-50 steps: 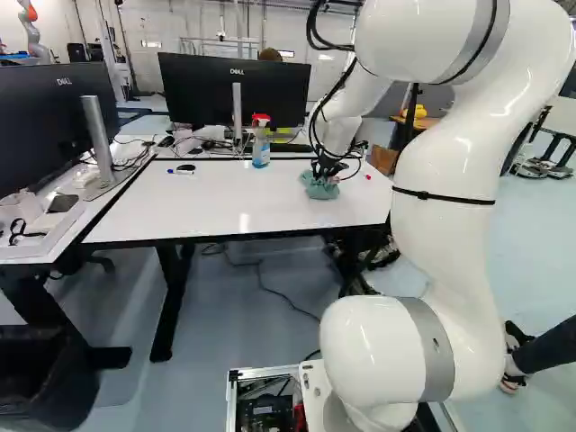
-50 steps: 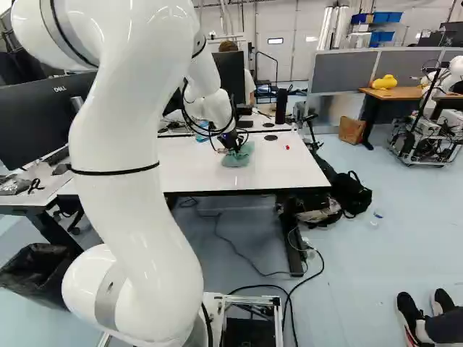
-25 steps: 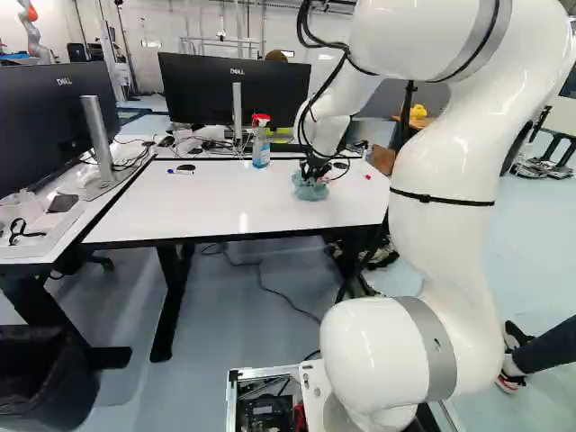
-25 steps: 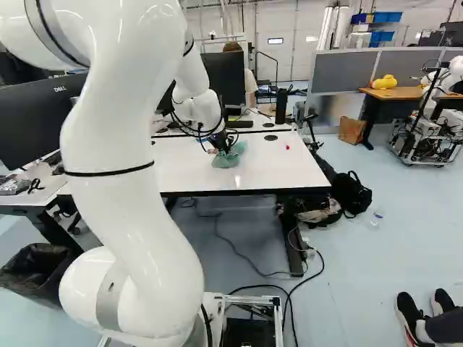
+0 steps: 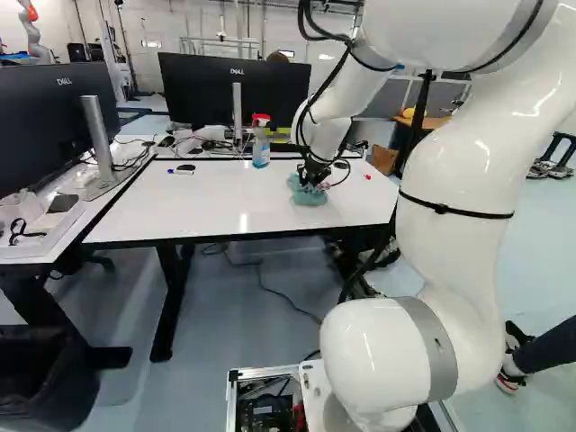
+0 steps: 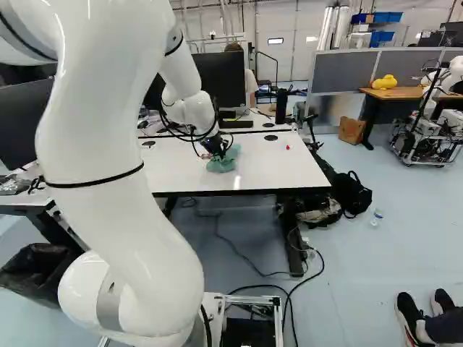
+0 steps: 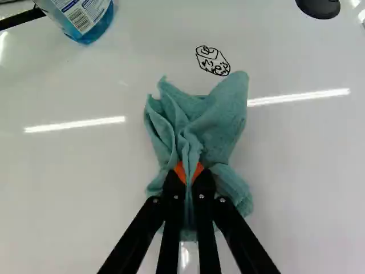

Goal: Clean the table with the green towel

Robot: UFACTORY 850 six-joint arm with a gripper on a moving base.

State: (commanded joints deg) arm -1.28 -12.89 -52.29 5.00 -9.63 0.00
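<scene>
Pincer (image 7: 189, 173) clenched on bunched green towel (image 7: 206, 132). Likely light, limp; gathered middle suits gripping, loose edges may fold.

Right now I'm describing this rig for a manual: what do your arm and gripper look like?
My arm is glossy white with rounded joints, a grey band low down, a thin black strap around one link and black cables looping along its upper part. My gripper is black, with two slim fingers of linked bars, small pale screws and orange pads.
</scene>
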